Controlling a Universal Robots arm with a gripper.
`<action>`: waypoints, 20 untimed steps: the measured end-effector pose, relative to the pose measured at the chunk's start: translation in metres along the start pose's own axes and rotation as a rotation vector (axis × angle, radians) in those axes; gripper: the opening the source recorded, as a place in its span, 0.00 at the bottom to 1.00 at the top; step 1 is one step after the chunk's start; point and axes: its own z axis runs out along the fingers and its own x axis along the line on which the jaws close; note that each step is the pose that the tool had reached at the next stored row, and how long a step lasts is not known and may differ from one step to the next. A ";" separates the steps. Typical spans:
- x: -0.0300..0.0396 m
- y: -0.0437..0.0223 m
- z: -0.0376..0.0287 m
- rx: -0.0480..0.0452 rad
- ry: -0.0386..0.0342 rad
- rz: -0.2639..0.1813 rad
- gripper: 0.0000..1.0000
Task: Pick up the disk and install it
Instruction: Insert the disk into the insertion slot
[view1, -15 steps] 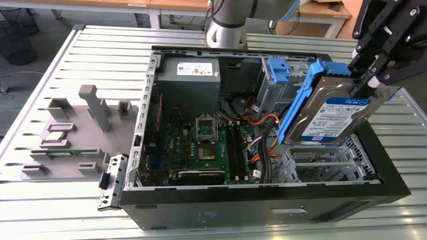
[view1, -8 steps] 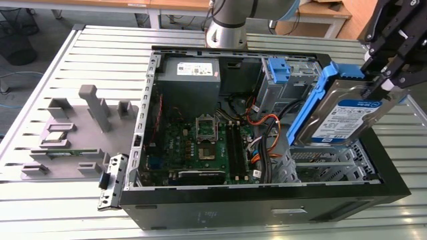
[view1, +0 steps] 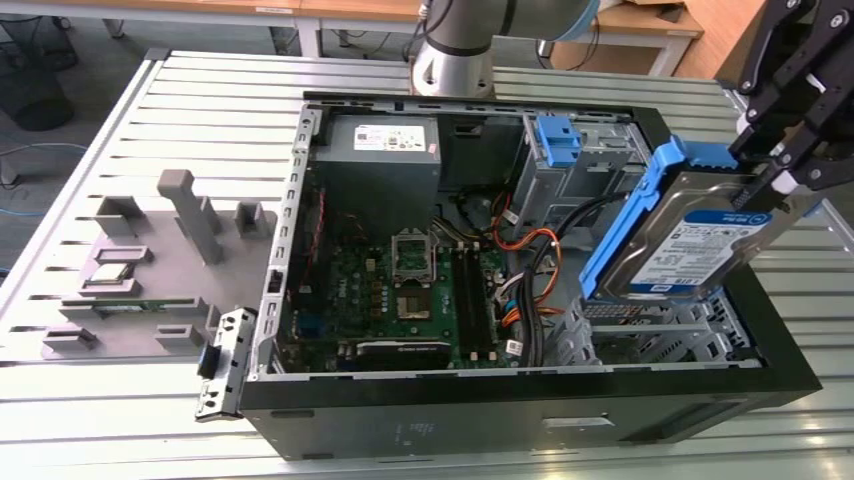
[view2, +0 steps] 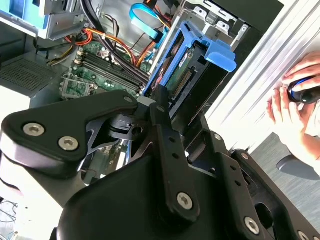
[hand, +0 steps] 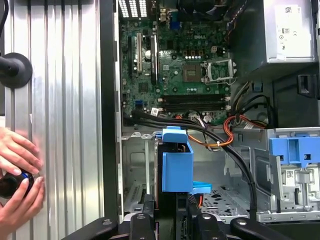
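The gripper (view1: 774, 190) is clamped on the disk (view1: 681, 245), so pickup is done. The disk hangs tilted below the fingers, over the computer case's (view1: 507, 410) drive bay (view1: 641, 330), not yet seated.

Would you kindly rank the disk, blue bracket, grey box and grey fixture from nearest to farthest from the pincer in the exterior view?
1. The disk, held by the pincer.
2. Blue bracket, in the drive cage.
3. Grey box, further to the exterior view's left.
4. Grey fixture, outside the case, leftmost.
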 end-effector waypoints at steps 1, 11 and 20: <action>0.0001 -0.0003 0.0007 -0.0001 0.0000 -0.002 0.35; 0.0016 -0.0044 0.0063 -0.0010 0.0008 -0.027 0.35; 0.0016 -0.0061 0.0099 -0.0012 0.0015 -0.039 0.35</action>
